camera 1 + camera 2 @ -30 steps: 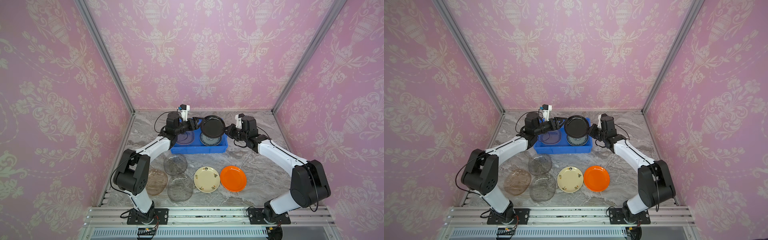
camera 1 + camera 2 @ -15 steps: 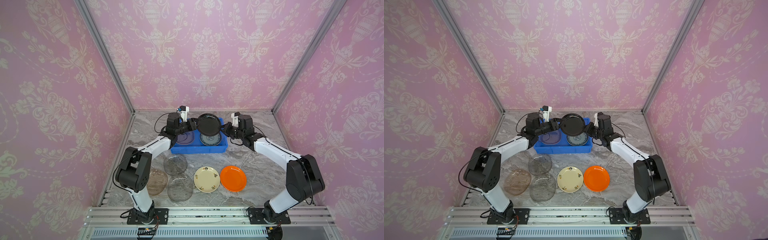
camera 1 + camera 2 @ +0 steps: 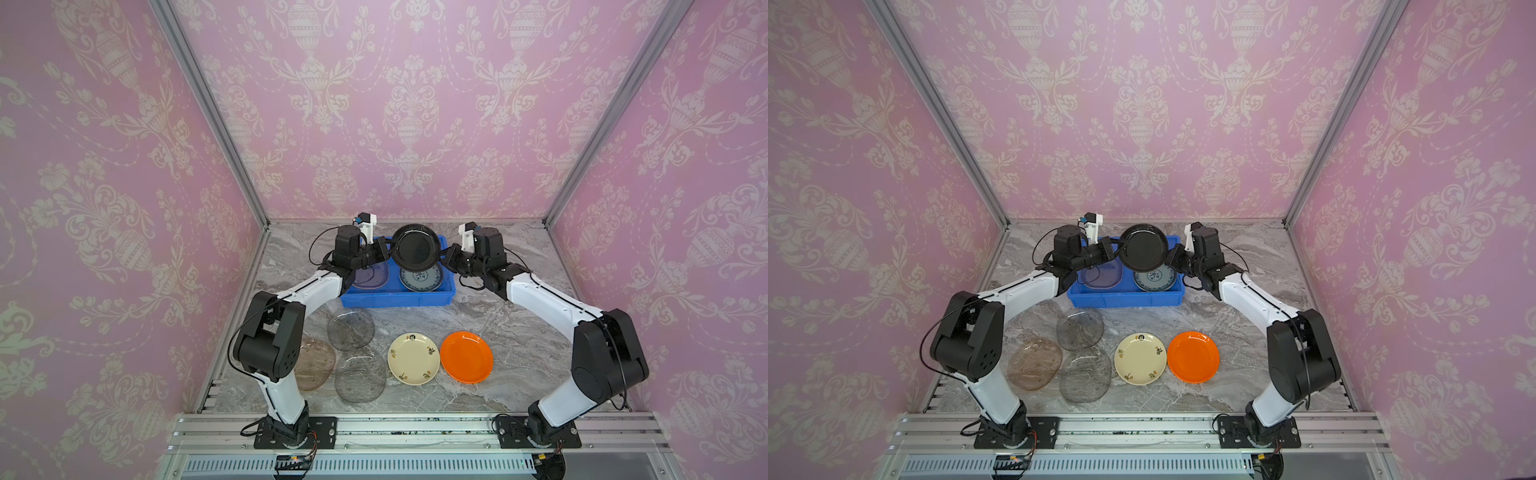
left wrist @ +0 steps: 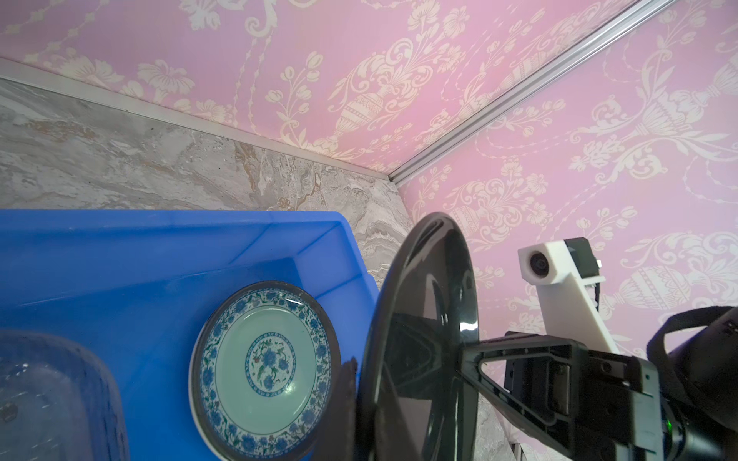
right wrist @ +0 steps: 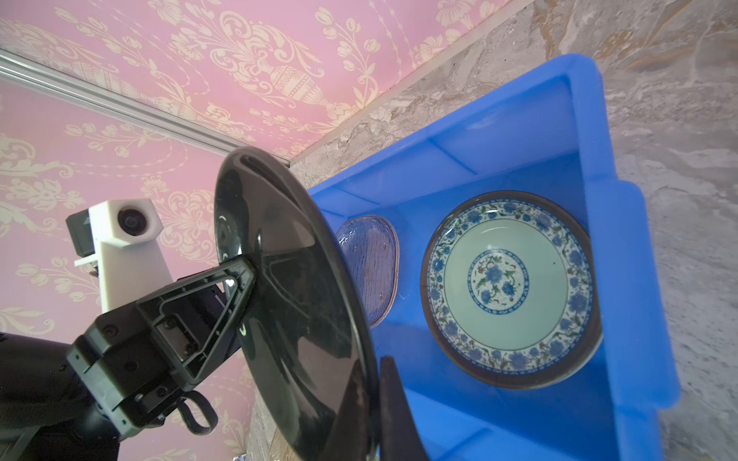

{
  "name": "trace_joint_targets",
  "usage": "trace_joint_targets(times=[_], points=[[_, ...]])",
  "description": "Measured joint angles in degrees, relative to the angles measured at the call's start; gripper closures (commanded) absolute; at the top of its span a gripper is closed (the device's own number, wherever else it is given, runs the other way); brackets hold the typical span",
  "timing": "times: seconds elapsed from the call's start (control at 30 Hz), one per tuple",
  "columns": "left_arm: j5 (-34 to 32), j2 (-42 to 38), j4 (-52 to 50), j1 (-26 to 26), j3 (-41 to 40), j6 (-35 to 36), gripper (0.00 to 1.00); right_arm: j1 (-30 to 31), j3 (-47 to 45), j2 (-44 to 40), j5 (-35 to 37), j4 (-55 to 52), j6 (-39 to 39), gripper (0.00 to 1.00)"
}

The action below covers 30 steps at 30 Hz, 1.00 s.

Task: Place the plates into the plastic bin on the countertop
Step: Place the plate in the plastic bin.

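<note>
A black plate [image 3: 415,248] [image 3: 1144,248] stands on edge above the blue plastic bin [image 3: 395,300] at the back of the marble countertop [image 3: 519,332]. My left gripper [image 3: 388,251] [image 4: 359,419] is shut on its left rim. My right gripper [image 3: 444,254] [image 5: 377,407] is shut on the opposite rim. Inside the bin lie a blue-and-white plate [image 3: 422,279] [image 5: 509,289] and a clear plate [image 3: 370,276] [image 5: 371,263]. In front of the bin lie two grey glass plates [image 3: 351,328] [image 3: 360,374], an amber one [image 3: 318,361], a cream one [image 3: 413,358] and an orange one [image 3: 466,356].
Pink patterned walls with aluminium corner rails [image 3: 216,124] close in the countertop on three sides. An aluminium base rail [image 3: 415,428] runs along the front, with both arm mounts on it. The left arm's elbow [image 3: 270,332] hangs over the amber plate.
My left gripper has shut on the black plate's left rim. The plate has shifted slightly left and up with the right gripper, which keeps its hold.
</note>
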Motion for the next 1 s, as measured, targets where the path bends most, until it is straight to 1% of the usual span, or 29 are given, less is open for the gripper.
trace_joint_targets(times=[0.07,0.1,0.17,0.33,0.43,0.63,0.8,1.0], points=[[0.0,0.5,-1.6,0.0,0.9,0.5,1.00,0.0,1.2,0.3,0.6,-1.4,-0.2,0.67],[-0.1,0.8,-2.8,0.0,1.4,0.8,1.00,-0.1,1.9,0.3,1.1,-2.2,-0.5,0.63],[-0.4,1.6,-6.5,0.0,3.6,2.5,1.00,-0.4,3.7,0.3,2.8,-4.3,-1.6,0.59],[-1.5,5.5,-14.2,0.0,10.1,7.1,1.00,-2.7,5.0,-1.4,6.5,-8.5,-3.4,0.58],[-1.7,8.5,-16.2,0.0,11.8,8.5,1.00,-4.6,4.9,-3.0,7.7,-9.7,-3.5,0.58],[-2.4,14.1,-17.0,-0.3,11.8,8.4,1.00,-6.0,3.9,-5.9,8.3,-10.3,-3.5,0.58],[-2.4,17.6,-16.5,-1.2,12.2,7.7,1.00,-6.0,1.3,-6.3,7.8,-10.2,-3.5,0.58],[-2.7,20.7,-16.4,-2.6,14.8,7.4,1.00,-6.1,-0.1,-6.3,7.6,-10.4,-3.5,0.58]])
